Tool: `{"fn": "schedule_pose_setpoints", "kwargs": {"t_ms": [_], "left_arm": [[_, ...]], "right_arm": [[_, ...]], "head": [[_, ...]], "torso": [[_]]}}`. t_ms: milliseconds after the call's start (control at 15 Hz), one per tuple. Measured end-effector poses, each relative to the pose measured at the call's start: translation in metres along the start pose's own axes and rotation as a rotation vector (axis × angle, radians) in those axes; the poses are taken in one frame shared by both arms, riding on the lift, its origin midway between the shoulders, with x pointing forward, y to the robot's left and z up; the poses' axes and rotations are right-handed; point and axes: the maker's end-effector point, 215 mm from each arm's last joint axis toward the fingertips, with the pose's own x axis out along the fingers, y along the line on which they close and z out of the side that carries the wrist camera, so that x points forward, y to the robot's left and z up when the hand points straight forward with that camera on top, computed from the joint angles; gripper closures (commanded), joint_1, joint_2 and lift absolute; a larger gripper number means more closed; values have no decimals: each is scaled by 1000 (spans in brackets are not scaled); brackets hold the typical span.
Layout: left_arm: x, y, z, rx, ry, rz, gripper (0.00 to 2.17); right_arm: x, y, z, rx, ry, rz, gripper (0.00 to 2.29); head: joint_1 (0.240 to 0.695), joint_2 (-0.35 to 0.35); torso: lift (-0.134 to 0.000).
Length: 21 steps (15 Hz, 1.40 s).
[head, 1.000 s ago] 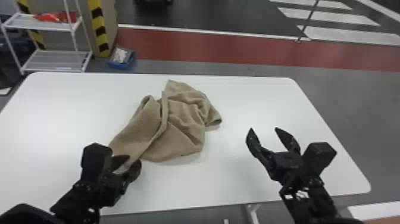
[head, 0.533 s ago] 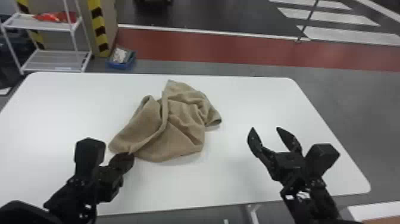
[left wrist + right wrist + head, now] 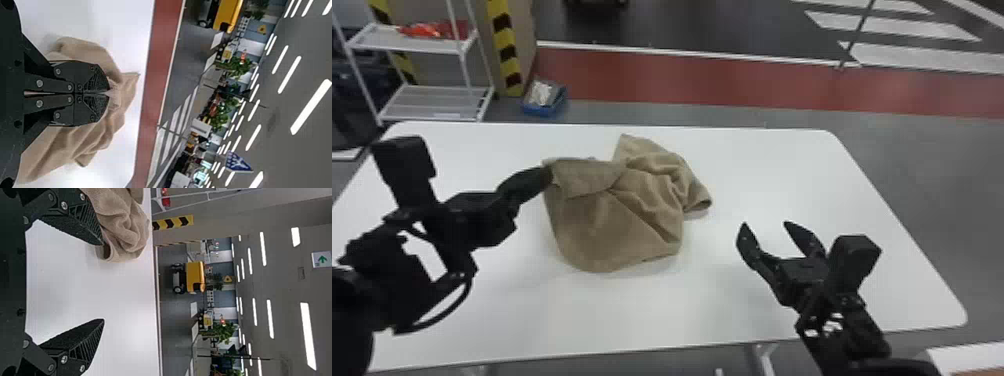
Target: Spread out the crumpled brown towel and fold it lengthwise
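Raised the left corner of the brown towel (image 3: 612, 225) off the bench (image 3: 732, 310) since the earlier frame, carrying it up and away from the near edge with the left gripper (image 3: 548, 176) and pinching it firmly between closed jaws. Drapes from there down to the bench, with a flap turned over beside the grip and the rest bunched in soft folds around the middle and toward the far side. Keeps the right gripper (image 3: 764, 225) parked to the towel's right, near the front, with jaws spread wide apart.
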Motion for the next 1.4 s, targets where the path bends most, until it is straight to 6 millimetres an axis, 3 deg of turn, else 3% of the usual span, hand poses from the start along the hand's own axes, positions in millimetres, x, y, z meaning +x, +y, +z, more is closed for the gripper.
{"fn": "schedule_pose_setpoints", "kwargs": {"t_ms": [200,400,533,867,1400], "left_arm": [[-14,55,53,-9,-95,155,1349],[-42,112,85,-47,-205,288,1349],[-57,134,96,-75,-257,319,1349],[-57,139,92,-74,-266,328,1345],[-54,134,88,-69,-270,315,1345]], "right_arm": [[-2,-3,-11,11,49,-4,215],[-2,-5,-18,30,95,-7,218],[2,-5,-17,29,105,-10,259],[35,9,-14,-11,150,47,323],[95,62,-20,-65,201,220,407]], "head": [[695,-44],[695,16],[695,65],[695,80],[695,128]], "torso": [[-120],[-120],[-120],[-120],[-120]]}}
